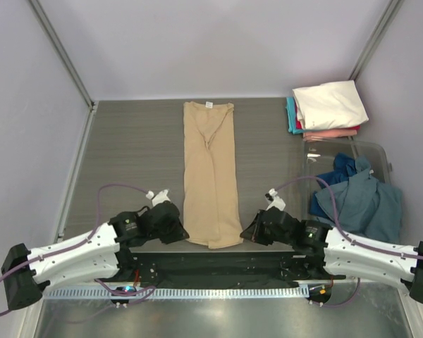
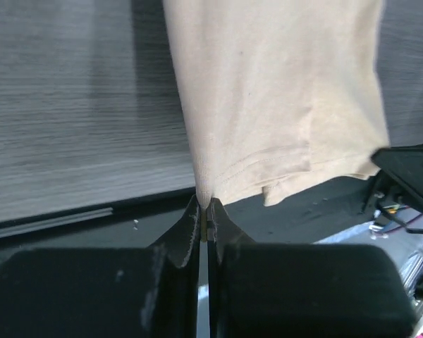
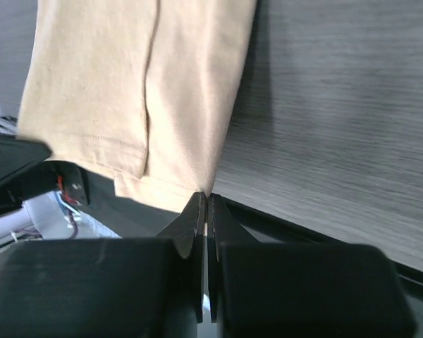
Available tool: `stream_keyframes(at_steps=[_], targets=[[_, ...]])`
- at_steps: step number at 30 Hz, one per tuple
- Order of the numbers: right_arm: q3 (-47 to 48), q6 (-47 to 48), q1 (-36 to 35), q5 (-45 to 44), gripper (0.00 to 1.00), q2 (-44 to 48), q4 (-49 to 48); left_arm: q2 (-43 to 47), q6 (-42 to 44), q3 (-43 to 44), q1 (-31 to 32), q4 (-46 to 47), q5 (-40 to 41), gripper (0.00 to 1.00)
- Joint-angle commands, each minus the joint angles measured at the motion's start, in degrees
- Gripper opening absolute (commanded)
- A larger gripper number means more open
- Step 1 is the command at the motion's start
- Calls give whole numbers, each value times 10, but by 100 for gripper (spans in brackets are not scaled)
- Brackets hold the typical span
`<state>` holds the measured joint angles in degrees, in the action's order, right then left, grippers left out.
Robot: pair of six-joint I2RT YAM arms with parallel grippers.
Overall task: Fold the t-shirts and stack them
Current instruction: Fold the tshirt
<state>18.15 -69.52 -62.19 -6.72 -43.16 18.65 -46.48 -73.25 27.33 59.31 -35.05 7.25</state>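
A tan t-shirt (image 1: pixel 210 172), folded lengthwise into a long narrow strip, lies down the middle of the table, collar at the far end. My left gripper (image 1: pixel 178 227) is shut on its near left hem corner; the left wrist view shows the tan cloth (image 2: pixel 275 98) pinched between the fingertips (image 2: pixel 192 211). My right gripper (image 1: pixel 248 231) is shut on the near right hem corner, seen in the right wrist view (image 3: pixel 206 197) with the tan shirt (image 3: pixel 134 84) stretching away.
A stack of folded shirts, white on top (image 1: pixel 329 103) over pink (image 1: pixel 331 133) and teal (image 1: pixel 292 116), sits at the far right. Crumpled slate blue and navy shirts (image 1: pixel 359 198) lie in a clear bin (image 1: pixel 381 151) at the right. A black strip (image 1: pixel 211 266) runs along the table's near edge.
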Motion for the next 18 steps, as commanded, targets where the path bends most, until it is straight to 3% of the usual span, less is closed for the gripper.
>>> stream_keyframes(at_steps=[1, 5, 10, 13, 18], targets=[[86, 21, -3, -67, 1, 13, 84, -17, 24, 105, 4, -97, 58, 0], [185, 102, 23, -120, 1, -63, 120, -69, 82, 216, -17, -162, 126, 1], [300, 245, 164, -75, 1, -175, 111, -153, 179, 296, -125, -132, 80, 0], [368, 321, 217, -51, 1, -249, 102, -200, 237, 338, -193, -109, 42, 0], [467, 387, 286, -3, 1, -365, 84, -325, 305, 409, -248, -82, 8, 0]])
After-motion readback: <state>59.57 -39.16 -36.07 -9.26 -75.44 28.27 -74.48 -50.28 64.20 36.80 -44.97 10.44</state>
